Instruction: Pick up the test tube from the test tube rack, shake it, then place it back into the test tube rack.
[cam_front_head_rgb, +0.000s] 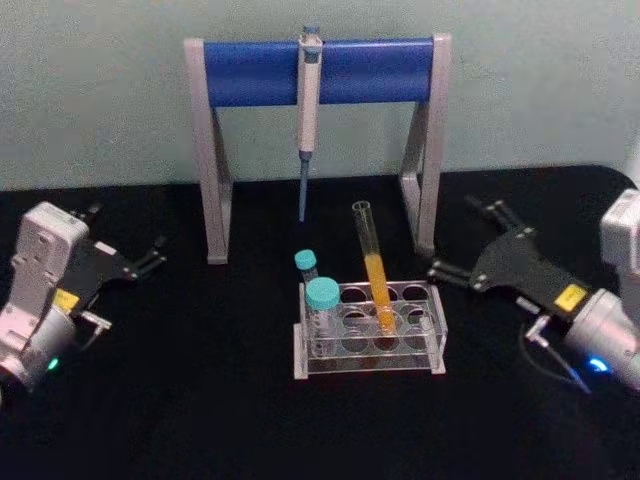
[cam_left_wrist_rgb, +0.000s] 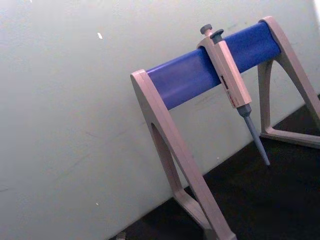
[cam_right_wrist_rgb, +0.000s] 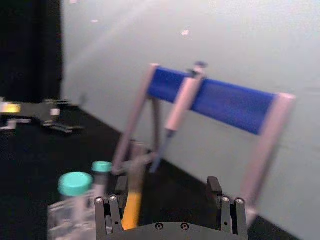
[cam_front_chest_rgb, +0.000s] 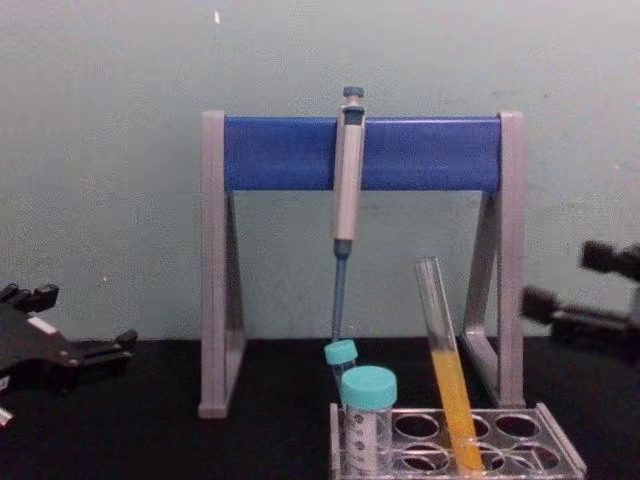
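Observation:
The test tube (cam_front_head_rgb: 372, 265) stands leaning in the clear test tube rack (cam_front_head_rgb: 425, 355) at the table's middle, orange-yellow liquid in its lower half. It rises from the rack (cam_front_chest_rgb: 562, 448) in the chest view as a slim tilted test tube (cam_front_chest_rgb: 446, 375). My right gripper (cam_front_head_rgb: 458, 238) hovers open to the right of the rack, apart from the tube. In the right wrist view its fingers (cam_right_wrist_rgb: 121, 186) frame the test tube (cam_right_wrist_rgb: 132, 202) ahead. My left gripper (cam_front_head_rgb: 128, 240) rests open at the far left, away from the rack.
Two teal-capped tubes (cam_front_head_rgb: 322, 300) stand in the rack's left holes. Behind the rack stands a grey-and-blue pipette stand (cam_front_head_rgb: 370, 70) with a pipette (cam_front_head_rgb: 308, 115) hanging from it. Black table surface lies in front and to both sides.

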